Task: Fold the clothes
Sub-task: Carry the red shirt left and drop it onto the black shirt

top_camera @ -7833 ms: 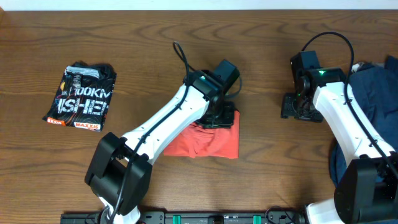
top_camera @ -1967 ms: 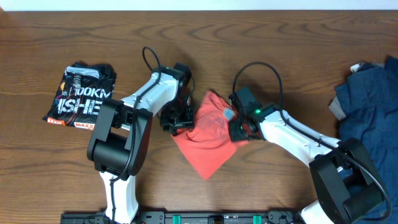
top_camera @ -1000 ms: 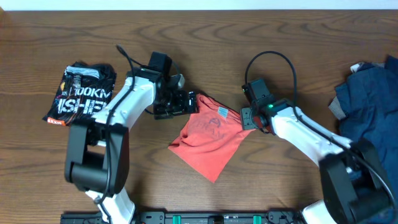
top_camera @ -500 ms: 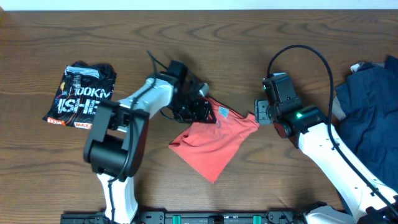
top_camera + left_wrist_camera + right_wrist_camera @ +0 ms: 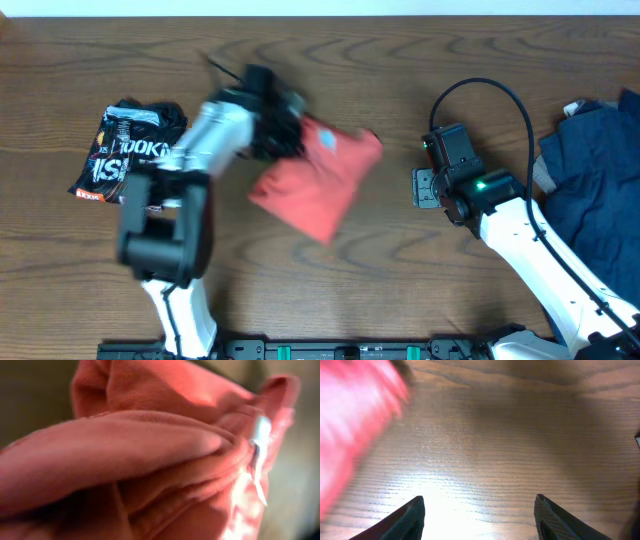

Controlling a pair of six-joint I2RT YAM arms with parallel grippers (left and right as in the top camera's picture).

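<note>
Red shirt (image 5: 318, 185), bunched and motion-blurred, mid-table.
Left gripper (image 5: 290, 132) pinches its 11 o'clock corner; only the left wrist view shows the folds. Right gripper (image 5: 479, 510), at 3 o'clock, has its fingers spread.

The coral-red cloth T-shirt (image 5: 318, 182), centre-left in the overhead view, is plain red apart from a small pale blue-white patch (image 5: 327, 141) near its top. At far left, the folded black cloth T-shirt (image 5: 130, 155) carries white block lettering and a red-orange strip along its lower edge. The rumpled navy blue cloth heap (image 5: 595, 170) at the right edge is unpatterned. The dark brown wooden table (image 5: 420, 290) shows wavy grain. The right arm (image 5: 520, 225) is white with black joints and a green light (image 5: 481, 184).
</note>
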